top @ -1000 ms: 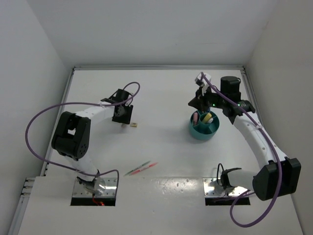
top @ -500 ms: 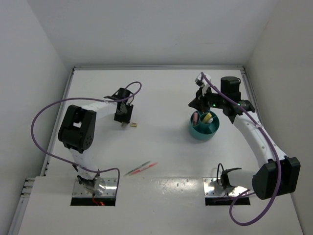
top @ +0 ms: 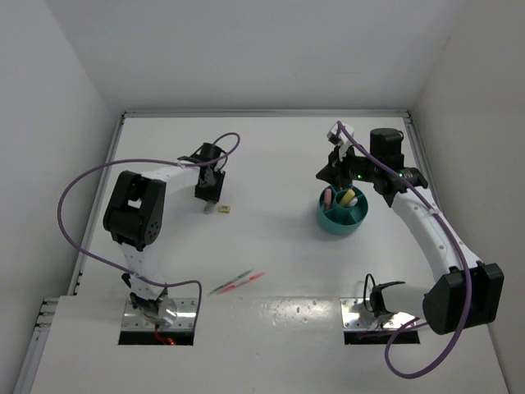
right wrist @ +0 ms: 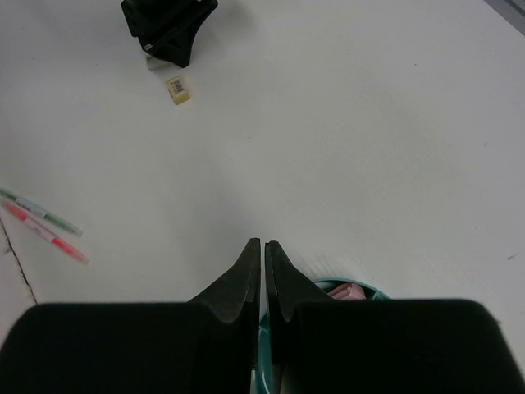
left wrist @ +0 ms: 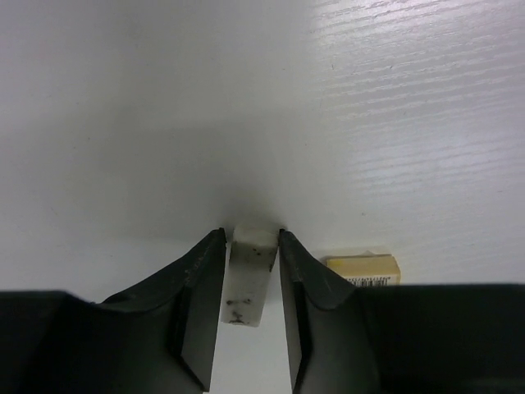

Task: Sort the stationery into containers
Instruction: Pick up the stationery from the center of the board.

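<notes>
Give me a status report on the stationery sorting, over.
Left gripper pinching a pale block. Right gripper shut, empty, by the teal cup. Second block and two thin pens unsorted. Nothing in the way.

The left arm (top: 131,215) rises from its base, folds at the elbow and reaches toward the teal cup (top: 343,215). The left claw (top: 207,195) points down at the bench (top: 279,164) well to the cup's left, its two fingers (left wrist: 197,287) pressed against either side of a small pale block (left wrist: 250,275). The right arm (top: 426,226) climbs past the cup's right side and bends inward, so the right claw (top: 334,170) hangs over the cup's far-left rim, its fingers (right wrist: 238,283) closed tip to tip on nothing.
</notes>
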{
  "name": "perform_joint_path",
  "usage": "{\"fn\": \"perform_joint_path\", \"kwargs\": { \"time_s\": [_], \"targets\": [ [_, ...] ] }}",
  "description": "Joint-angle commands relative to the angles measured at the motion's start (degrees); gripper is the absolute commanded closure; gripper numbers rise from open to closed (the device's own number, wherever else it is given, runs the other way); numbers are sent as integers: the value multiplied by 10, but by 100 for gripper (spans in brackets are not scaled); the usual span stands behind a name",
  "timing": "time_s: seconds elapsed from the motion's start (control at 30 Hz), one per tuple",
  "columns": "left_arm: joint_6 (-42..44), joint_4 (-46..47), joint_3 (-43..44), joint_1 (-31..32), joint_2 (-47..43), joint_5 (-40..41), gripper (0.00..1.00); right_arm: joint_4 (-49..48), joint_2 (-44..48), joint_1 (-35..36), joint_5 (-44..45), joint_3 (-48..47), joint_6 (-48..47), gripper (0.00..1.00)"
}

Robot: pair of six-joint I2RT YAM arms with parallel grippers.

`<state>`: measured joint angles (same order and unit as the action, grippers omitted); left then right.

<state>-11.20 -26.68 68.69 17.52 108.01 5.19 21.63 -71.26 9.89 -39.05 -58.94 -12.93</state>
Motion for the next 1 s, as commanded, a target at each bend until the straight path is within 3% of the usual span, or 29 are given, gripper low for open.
{"fn": "perform_joint_path", "kwargs": {
  "time_s": [0.0, 0.13, 0.37, 0.43, 0.47, 0.5, 0.53, 0.6, 0.63, 0.67, 0.7, 0.8, 0.97],
  "targets": [
    [3, 0, 17, -6, 13, -11, 63, -8, 0, -1, -16, -7, -8, 95],
    [3, -6, 17, -6, 13, -11, 77, -8, 0, -1, -16, -7, -8, 95],
    [-9, -18, 57, -6, -86, -36, 83, -8, 0, -1, -16, -7, -8, 95],
    [-27, -18, 84, -6, -121, -61, 84, -8, 0, -1, -9, -7, -8, 90],
    [-34, -18, 91, 4, -155, -70, 88, -8, -6, -1, -4, -7, -8, 82],
    [-51, -5, 96, 12, -173, -80, 89, -8, -6, -1, -4, -7, -8, 44],
    [-60, 10, 96, 22, -190, -99, 91, -8, -6, -1, 22, -7, 0, 33],
    [-97, 83, 58, 65, -241, -133, 96, -26, -6, -1, 82, -7, 13, 30],
    [-112, 117, 38, 81, -255, -142, 98, -36, 2, -1, 111, 0, 13, 37],
    [-130, 153, 17, 114, -269, -149, 100, -60, 14, -1, 148, 0, 27, 56],
    [-164, 229, -4, 131, -290, -154, 100, -75, 21, -1, 236, 6, 41, 100],
    [-223, 385, -85, 197, -303, -146, 100, -166, 72, -7, 406, 44, 79, 100],
    [-267, 575, -165, 287, -285, -87, 100, -236, 118, -7, 544, 92, 113, 100]
  ]
}}
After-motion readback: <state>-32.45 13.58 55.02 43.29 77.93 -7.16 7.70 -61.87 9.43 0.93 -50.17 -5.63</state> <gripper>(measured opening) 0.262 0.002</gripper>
